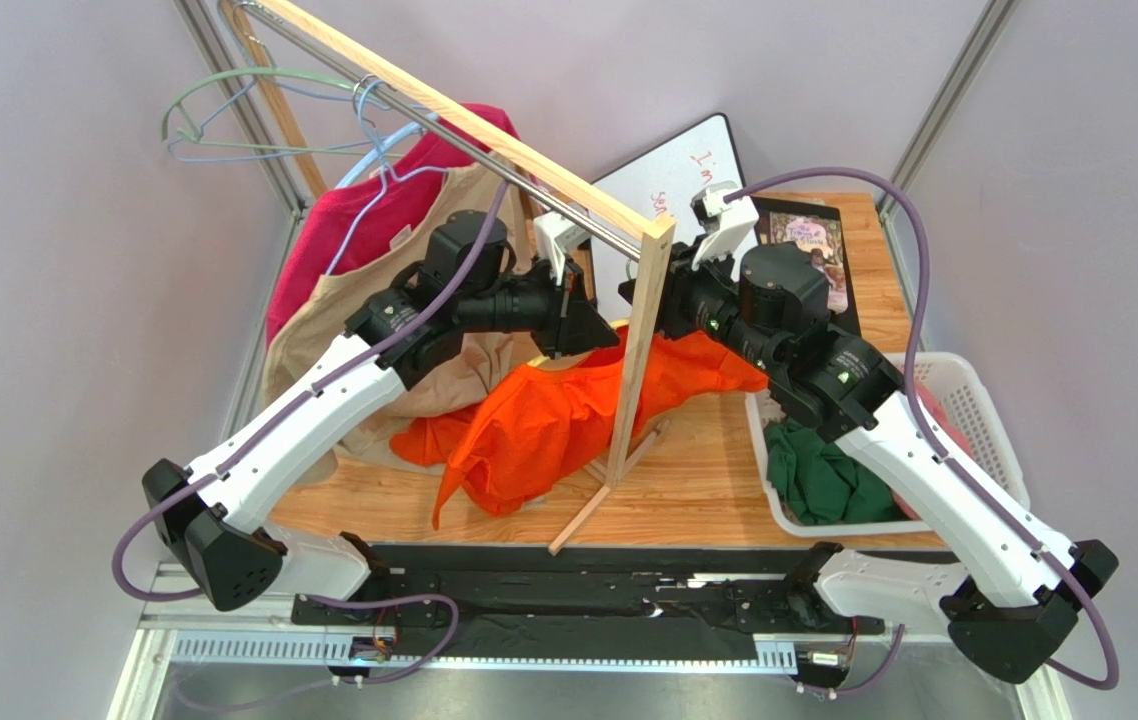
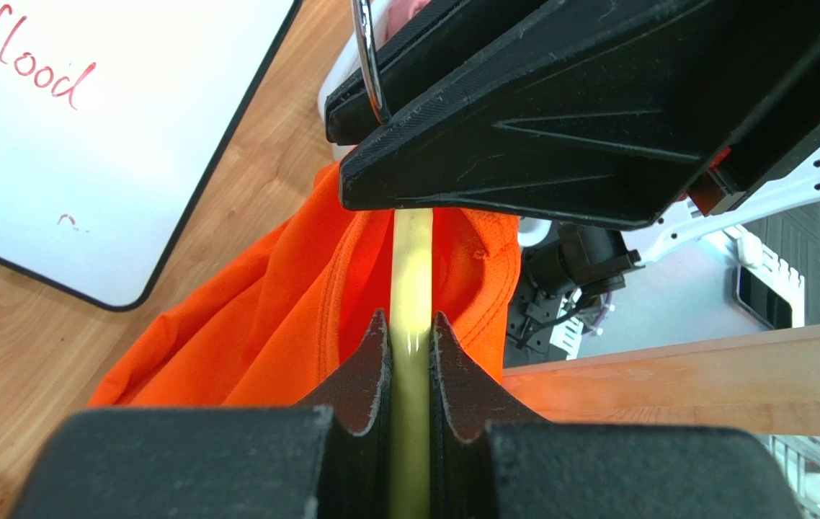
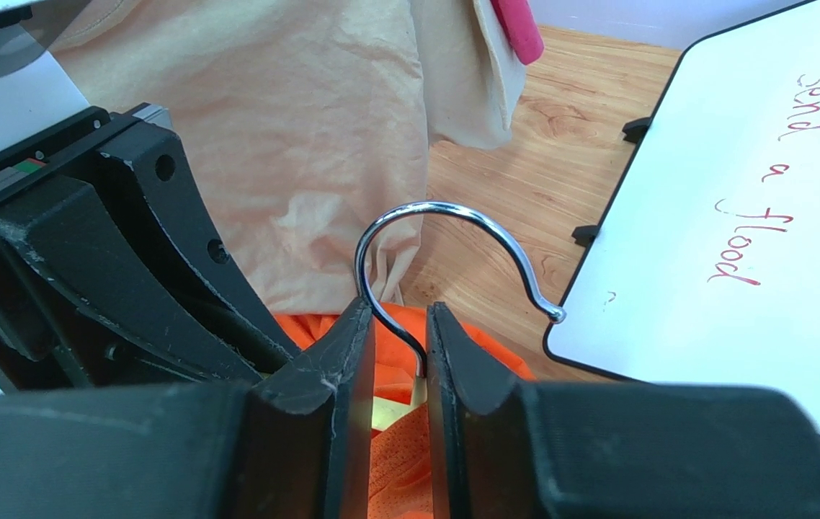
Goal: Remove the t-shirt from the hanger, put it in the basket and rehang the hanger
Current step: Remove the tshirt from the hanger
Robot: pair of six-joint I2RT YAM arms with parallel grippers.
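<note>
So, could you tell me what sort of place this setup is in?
Probably a robotics lab cell, not a home: plain grey partition walls, a small wooden clothes rack standing on the tabletop, and a laundry basket beside it.

The whiteboard (image 3: 696, 162) carries red handwriting, including 3 words, "send a flood", running down its face in the right wrist view. A small red mark beside them is too faint to read. In the left wrist view the whiteboard (image 2: 111, 162) shows the last word, "flood", with the tail of another letter cut off at the frame's edge. From the top camera the red strokes on the whiteboard (image 1: 668, 183) can be only partly read: the upper ones are too small to read for sure, and below them is "sen", perhaps the start of the same phrase.
</note>
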